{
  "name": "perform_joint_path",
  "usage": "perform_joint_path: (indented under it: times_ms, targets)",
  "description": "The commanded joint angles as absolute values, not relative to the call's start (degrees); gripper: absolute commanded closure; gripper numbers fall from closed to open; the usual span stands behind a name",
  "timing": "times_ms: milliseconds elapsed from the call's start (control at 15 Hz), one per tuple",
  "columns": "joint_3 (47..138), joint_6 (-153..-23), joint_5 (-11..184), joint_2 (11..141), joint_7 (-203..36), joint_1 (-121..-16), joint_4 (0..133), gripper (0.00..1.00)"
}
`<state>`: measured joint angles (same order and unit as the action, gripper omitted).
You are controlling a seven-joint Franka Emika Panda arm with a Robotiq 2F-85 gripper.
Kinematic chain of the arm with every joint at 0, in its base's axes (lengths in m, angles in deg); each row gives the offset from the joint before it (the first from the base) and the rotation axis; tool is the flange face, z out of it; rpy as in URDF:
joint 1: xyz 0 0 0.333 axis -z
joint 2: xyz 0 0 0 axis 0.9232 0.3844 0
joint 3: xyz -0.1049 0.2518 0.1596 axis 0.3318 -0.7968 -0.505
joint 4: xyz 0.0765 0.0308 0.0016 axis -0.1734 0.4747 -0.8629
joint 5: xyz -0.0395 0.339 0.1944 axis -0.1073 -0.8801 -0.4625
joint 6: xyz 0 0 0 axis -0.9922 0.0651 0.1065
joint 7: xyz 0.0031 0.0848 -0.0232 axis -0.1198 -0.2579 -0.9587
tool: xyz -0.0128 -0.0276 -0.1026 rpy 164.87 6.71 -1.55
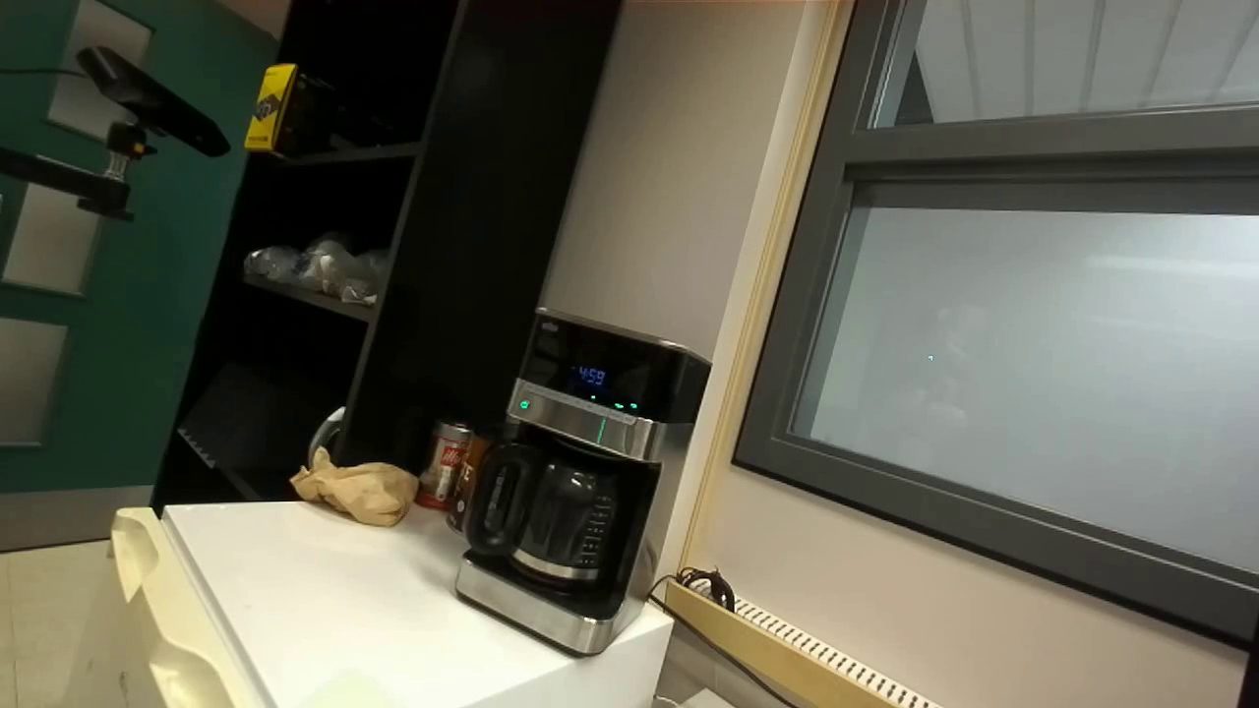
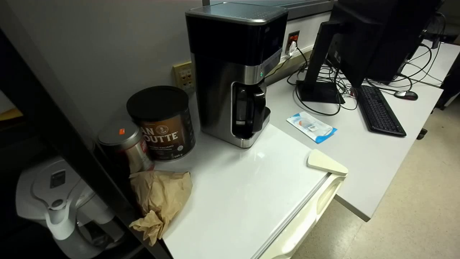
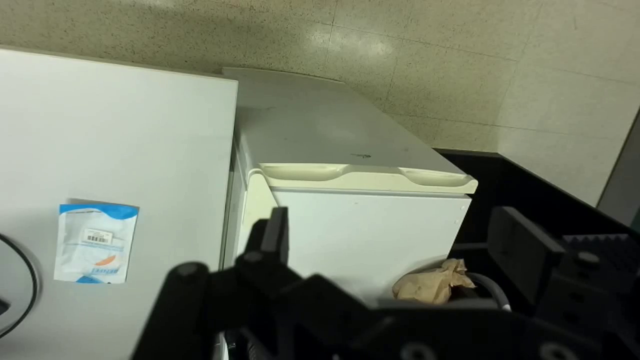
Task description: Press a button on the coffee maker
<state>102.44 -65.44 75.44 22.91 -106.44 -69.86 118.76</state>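
Observation:
The coffee maker [image 1: 575, 418] is black and silver and stands upright on a white mini fridge [image 1: 295, 590]. In an exterior view its control panel [image 1: 629, 379] faces the camera, with blue clock digits and small green lights lit. Its glass carafe [image 1: 566, 516] sits inside, with the dark handle in front. It also shows from the side in an exterior view [image 2: 219, 79]. In the wrist view it is out of sight or hidden behind the gripper. My gripper [image 3: 392, 225] is open and empty, fingers wide apart, with the fridge top seen between them. Neither exterior view shows the gripper.
A red and silver can [image 2: 124, 144], a brown coffee tin [image 2: 165, 133] and a crumpled paper bag [image 2: 161, 198] stand beside the coffee maker. A black shelf [image 1: 482, 226] rises behind them. A desk [image 2: 381, 158] with a monitor [image 2: 352, 46], keyboard [image 2: 379, 109] and packet [image 2: 312, 126] adjoins the fridge.

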Motion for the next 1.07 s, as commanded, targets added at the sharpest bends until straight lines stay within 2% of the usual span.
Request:
perform_joint_path:
  times_ms: [0, 333, 1000]
  targets:
    - [101.5, -65.2, 74.8, 23.1, -107.0, -68.7, 118.6, 0.0]
    - [99.7, -72.5, 76.6, 27.6, -108.1, -69.2, 117.9, 0.0]
    - [92.6, -103.2, 94.8, 45.5, -107.8, -67.5, 116.1, 0.0]
